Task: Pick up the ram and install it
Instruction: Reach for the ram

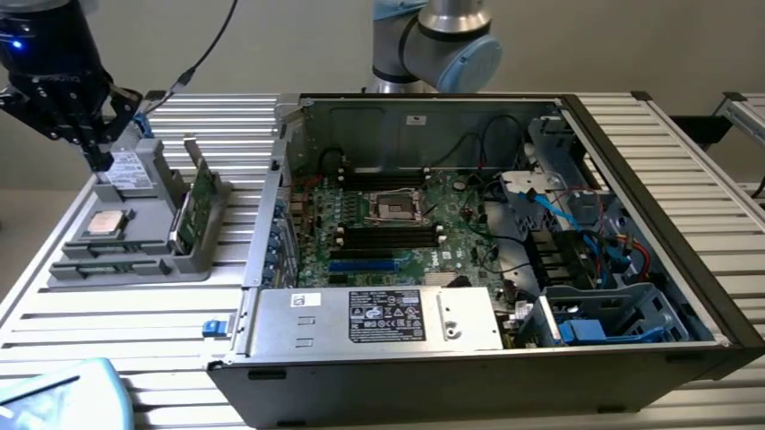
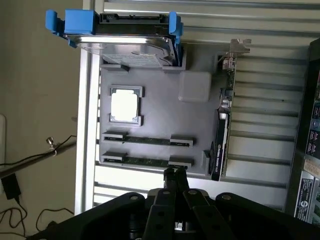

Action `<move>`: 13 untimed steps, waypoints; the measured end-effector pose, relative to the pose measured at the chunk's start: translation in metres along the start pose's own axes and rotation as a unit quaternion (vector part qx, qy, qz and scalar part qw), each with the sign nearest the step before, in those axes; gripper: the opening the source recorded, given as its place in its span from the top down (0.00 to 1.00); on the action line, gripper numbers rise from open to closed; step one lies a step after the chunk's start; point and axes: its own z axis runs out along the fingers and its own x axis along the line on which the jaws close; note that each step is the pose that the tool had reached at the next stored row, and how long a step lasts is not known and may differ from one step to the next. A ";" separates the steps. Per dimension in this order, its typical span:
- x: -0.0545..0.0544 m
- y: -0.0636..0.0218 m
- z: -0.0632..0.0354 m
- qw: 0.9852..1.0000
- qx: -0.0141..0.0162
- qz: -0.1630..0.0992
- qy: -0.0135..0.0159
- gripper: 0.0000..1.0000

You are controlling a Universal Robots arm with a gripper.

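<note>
On the ribbed metal counter (image 1: 120, 313), the flat grey plastic tray (image 1: 156, 269) holds two long, thin, dark-green ram sticks at its near end. The outer ram stick (image 2: 146, 161) and the inner ram stick (image 2: 147, 141) stand on edge, side by side, each in its own slot. Behind them sits the small square silver chip (image 1: 107, 222). The tall green card with a metal bracket (image 1: 197, 208) stands on its edge along the tray's side. Farther back rests the grey hard drive with blue clips (image 1: 134, 168). The black gripper (image 1: 100, 163) hangs over that far end, its fingers (image 2: 175, 175) pressed together and holding nothing. The big open black computer case (image 1: 478, 385) fills the exterior view's right.
</note>
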 end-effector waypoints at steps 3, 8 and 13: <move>0.002 0.0002 0.0009 1.000 0.005 -0.004 0.002 0.89; 0.006 0.0005 0.0033 1.000 0.008 -0.013 0.005 0.89; 0.019 0.0016 0.0067 1.000 0.009 -0.017 0.003 0.89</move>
